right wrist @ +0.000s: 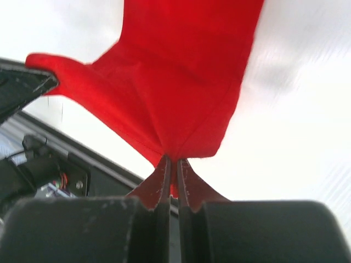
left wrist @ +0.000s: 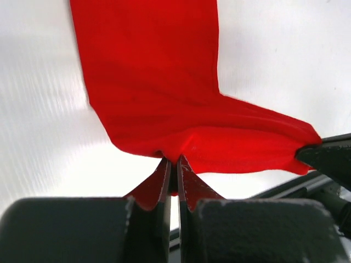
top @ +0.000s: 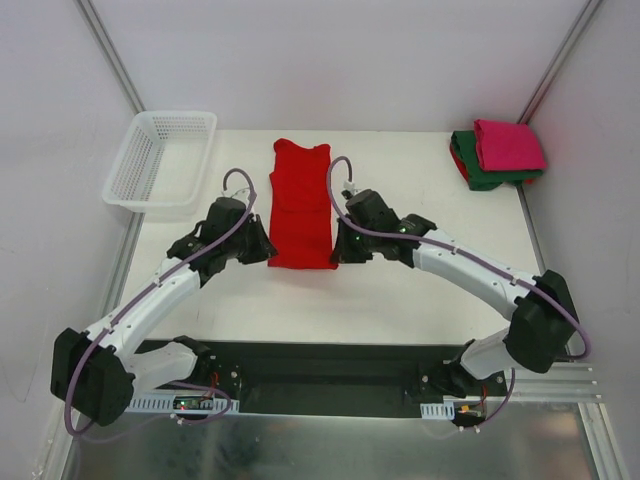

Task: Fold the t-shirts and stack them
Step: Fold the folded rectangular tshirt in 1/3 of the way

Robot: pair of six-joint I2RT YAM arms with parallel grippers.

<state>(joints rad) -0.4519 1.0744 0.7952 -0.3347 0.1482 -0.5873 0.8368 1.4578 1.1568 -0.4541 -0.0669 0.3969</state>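
The left tool (top: 262, 247) and right tool (top: 340, 245) each pinched a near corner of the red t-shirt (top: 300, 205). Its long axis ran away from both across the desk (top: 420, 290), and the near hem seemed slightly lifted.

White table (top: 400, 300) carrying red shirt (top: 300, 200) at centre, basket (top: 160, 160) sitting at far-left corner, green shirt (top: 465, 160) lying far right.

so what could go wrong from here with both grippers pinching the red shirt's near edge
The left gripper and right gripper each hold only a small pinch of the red t-shirt at its near corners, so the cloth may slip out when lifted. Uneven pulling could skew or undo its narrow lengthwise fold.
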